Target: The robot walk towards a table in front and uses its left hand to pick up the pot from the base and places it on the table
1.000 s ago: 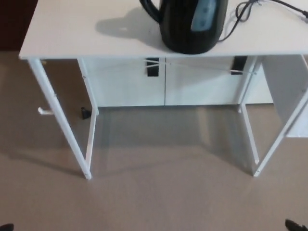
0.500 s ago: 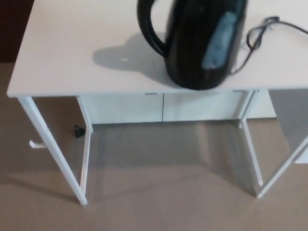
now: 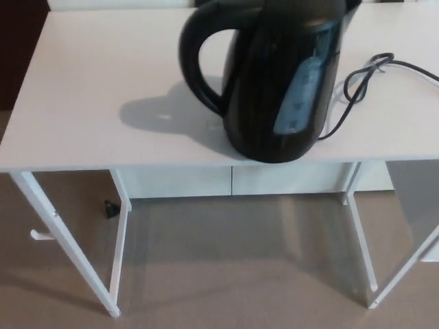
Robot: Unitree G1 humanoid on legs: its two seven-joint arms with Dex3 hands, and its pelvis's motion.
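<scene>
No part of the robot's body is showing in the head view right now. The left arm and the left hand are not in view on the left side of the picture. The right arm and the right hand are not in view on the right side. How the arms are bending, or what the fingers are doing, cannot be told.

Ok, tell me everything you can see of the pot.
The pot is a glossy black, plastic-looking kettle standing upright near the front edge of the white table. Its loop handle points to the robot's left, and a bluish water window runs down its front. A black cord loops on its right. Its base cannot be made out, and its top is cropped.
</scene>
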